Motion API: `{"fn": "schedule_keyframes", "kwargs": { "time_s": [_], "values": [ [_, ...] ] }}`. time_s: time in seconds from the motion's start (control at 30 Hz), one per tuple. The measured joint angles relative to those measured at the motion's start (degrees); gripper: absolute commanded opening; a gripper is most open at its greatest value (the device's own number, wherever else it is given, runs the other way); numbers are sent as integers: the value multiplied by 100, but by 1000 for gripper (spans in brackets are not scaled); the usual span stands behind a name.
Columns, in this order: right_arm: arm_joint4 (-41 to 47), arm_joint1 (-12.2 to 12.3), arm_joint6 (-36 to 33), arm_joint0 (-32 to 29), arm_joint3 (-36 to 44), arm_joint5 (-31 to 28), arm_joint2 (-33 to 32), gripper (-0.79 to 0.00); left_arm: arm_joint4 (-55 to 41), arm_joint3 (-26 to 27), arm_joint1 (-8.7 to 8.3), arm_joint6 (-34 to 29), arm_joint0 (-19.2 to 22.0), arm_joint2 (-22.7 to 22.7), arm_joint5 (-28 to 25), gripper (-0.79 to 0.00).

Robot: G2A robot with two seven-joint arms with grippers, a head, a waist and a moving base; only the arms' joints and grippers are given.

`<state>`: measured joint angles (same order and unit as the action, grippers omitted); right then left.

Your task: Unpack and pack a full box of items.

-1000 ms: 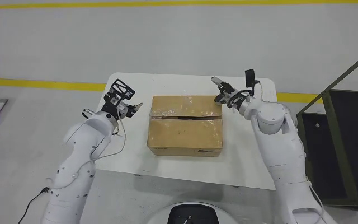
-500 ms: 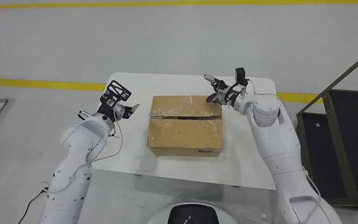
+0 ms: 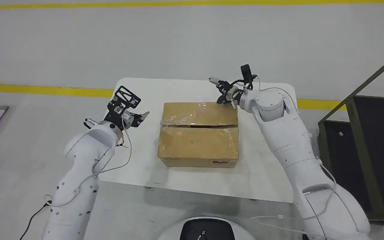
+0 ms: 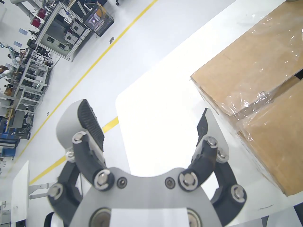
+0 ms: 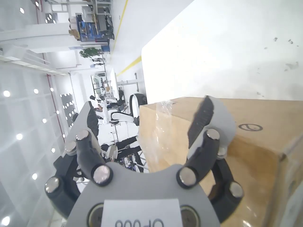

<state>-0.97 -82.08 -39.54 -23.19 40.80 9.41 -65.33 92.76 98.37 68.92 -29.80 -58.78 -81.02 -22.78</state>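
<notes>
Taped cardboard box (image 3: 198,133) on table (image 3: 141,163)

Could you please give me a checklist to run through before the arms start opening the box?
1. Box fully on the table: ok.
2. Flaps shut, narrow gap between them: ok.
3. Left gripper open, beside the box, apart from it: ok.
4. Right gripper open at the box's far corner: ok.
5. Right fingers touching the box: cannot tell.
6. Clear tape between the flaps cut through: cannot tell.
</notes>
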Motion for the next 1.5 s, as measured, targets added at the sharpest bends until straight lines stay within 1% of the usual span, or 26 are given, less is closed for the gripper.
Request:
{"fn": "schedule_keyframes", "kwargs": {
  "time_s": [0.17, 0.3, 0.33, 0.4, 0.47, 0.57, 0.6, 0.63, 0.67, 0.7, 0.8, 0.83, 0.93, 0.97, 1.0, 1.03, 1.07, 1.13, 1.17, 1.2, 1.23, 1.27, 1.3, 1.33, 1.47, 1.5],
  "values": [
    [-16, -163, -145, 423, -792, -330, 325, -400, 0, 0, 0, 0, 0, 0, 0, 0],
    [-59, -252, -337, 637, -1194, -605, 488, -394, 0, 0, 0, 0, 0, 0, 0, 0],
    [-70, -267, -389, 671, -1249, -680, 517, -372, 0, 0, 0, 0, 0, 0, 0, 0],
    [-131, -295, -500, 744, -1351, -856, 585, -262, 0, 0, 0, 0, 0, 0, 0, 0],
    [-188, -315, -547, 802, -1446, -978, 634, -240, 0, 0, 0, 0, 0, 0, 0, 0],
    [-299, -347, -568, 863, -1546, -1083, 715, -86, 0, 0, 0, 0, 0, 0, 0, 0],
    [-323, -359, -580, 878, -1569, -1110, 737, -62, 0, 0, 0, 0, 0, 0, 0, 0],
    [-338, -370, -596, 892, -1594, -1130, 757, -55, 0, 0, 0, 0, 0, 0, 0, 0],
    [-369, -386, -618, 910, -1623, -1149, 788, -105, 0, 0, 0, 0, 0, 0, 0, 0],
    [-387, -399, -640, 922, -1644, -1159, 810, -129, 0, 0, 0, 0, 0, 0, 0, 0],
    [-409, -447, -706, 950, -1700, -1186, 874, -92, 0, 0, 0, 0, 0, 0, 0, 0],
    [-392, -462, -729, 956, -1712, -1196, 884, -95, 0, 0, 0, 0, 0, 0, 0, 0],
    [-337, -511, -803, 976, -1751, -1221, 917, -142, 0, 0, 0, 0, 0, 0, 0, 0],
    [-335, -528, -827, 985, -1769, -1223, 935, -219, 0, 0, 0, 0, 0, 0, 0, 0],
    [-337, -541, -839, 991, -1782, -1226, 949, -332, 0, 0, 0, 0, 0, 0, 0, 0],
    [-348, -554, -851, 996, -1797, -1228, 967, -385, 0, 0, 0, 0, 0, 0, 0, 0],
    [-375, -571, -861, 1004, -1820, -1225, 994, -409, 0, 0, 0, 0, 0, 0, 0, 0],
    [-397, -599, -880, 1009, -1855, -1210, 1031, -422, 0, 0, 0, 0, 0, 0, 0, 0],
    [-413, -619, -895, 1015, -1881, -1190, 1056, -459, 0, 0, 0, 0, 0, 0, 0, 0],
    [-424, -633, -896, 1019, -1901, -1177, 1073, -511, 0, 0, 0, 0, 0, 0, 0, 0],
    [-426, -648, -899, 1019, -1921, -1167, 1088, -588, 0, 0, 0, 0, 0, 0, 0, 0],
    [-432, -668, -902, 1020, -1946, -1155, 1108, -637, 0, 0, 0, 0, 0, 0, 0, 0],
    [-437, -682, -900, 1024, -1962, -1150, 1121, -745, 0, 0, 0, 0, 0, 0, 0, 0],
    [-440, -695, -894, 1028, -1978, -1149, 1132, -785, 0, 0, 0, 0, 0, 0, 0, 0],
    [-410, -736, -891, 1085, -2038, -1175, 1137, -785, 0, 0, 0, 0, 0, 0, 0, 0],
    [-384, -735, -878, 1109, -2055, -1186, 1115, -702, 0, 0, 0, 0, 0, 0, 0, 0]
  ]
}}
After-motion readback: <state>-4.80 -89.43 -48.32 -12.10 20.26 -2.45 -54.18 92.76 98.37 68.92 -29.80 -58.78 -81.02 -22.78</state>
